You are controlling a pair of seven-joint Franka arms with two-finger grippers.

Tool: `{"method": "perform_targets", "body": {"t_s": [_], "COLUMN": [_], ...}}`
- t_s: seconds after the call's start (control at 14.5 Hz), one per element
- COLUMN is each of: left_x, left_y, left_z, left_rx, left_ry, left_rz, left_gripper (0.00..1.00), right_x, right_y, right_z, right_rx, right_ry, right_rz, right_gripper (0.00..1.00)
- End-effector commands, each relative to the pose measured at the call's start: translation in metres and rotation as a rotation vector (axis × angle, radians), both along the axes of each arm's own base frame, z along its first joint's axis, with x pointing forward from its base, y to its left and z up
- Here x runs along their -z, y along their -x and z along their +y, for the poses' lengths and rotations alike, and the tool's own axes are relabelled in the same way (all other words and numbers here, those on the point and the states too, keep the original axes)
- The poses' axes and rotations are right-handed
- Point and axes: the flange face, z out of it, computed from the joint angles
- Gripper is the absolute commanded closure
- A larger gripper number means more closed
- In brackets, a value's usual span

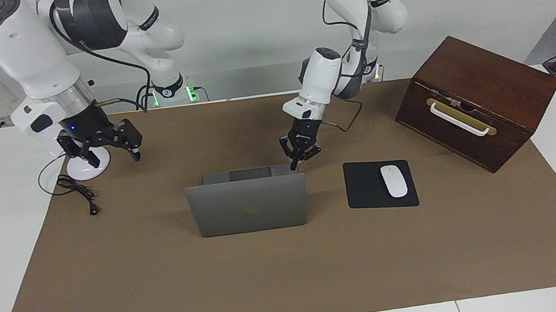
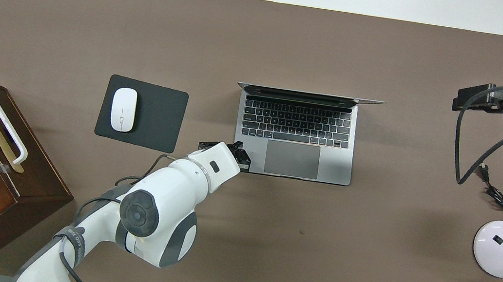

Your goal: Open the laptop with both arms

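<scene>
The silver-grey laptop (image 1: 249, 206) stands open in the middle of the brown mat, its lid about upright with the apple logo facing away from the robots. The overhead view shows its keyboard and trackpad (image 2: 297, 132). My left gripper (image 1: 299, 161) is down at the corner of the laptop's base nearest the robots, toward the left arm's end; it also shows in the overhead view (image 2: 242, 157). My right gripper (image 1: 113, 155) is open, empty and raised over the mat's edge at the right arm's end, well apart from the laptop; it also shows in the overhead view (image 2: 471, 100).
A black mouse pad (image 1: 365, 188) with a white mouse (image 1: 394, 180) lies beside the laptop toward the left arm's end. A dark wooden box (image 1: 476, 102) with a white handle stands past it. A white round base (image 1: 88, 167) and a black cable (image 1: 78, 192) lie under the right arm.
</scene>
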Motion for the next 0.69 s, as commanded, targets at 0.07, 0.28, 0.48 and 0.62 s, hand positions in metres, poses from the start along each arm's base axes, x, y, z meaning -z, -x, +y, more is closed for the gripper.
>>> {"method": "perform_targets", "body": {"t_s": [0.07, 0.28, 0.48, 0.62], "left_x": [-0.030, -0.061, -0.099, -0.108], "left_y": [-0.014, -0.037, -0.061, -0.067], "left_z": [0.012, 0.022, 0.032, 0.039], "left_rx": [0.030, 0.089, 0.130, 0.144], "left_ry": [-0.003, -0.066, -0.129, -0.162], "left_rz": [0.060, 0.130, 0.197, 0.205], "left_gripper": [1.00, 1.00, 1.00, 1.00], "right_x": [0.008, 0.010, 0.009, 0.008], "right_y": [0.018, 0.021, 0.024, 0.025], "right_z": [-0.029, -0.050, -0.066, -0.066], "right_rx": [0.026, 0.029, 0.032, 0.033], "right_ry": [0.045, 0.062, 0.088, 0.089], "right_rz": [-0.002, 0.011, 0.016, 0.018], "right_gripper": [0.00, 0.00, 0.00, 0.00]}}
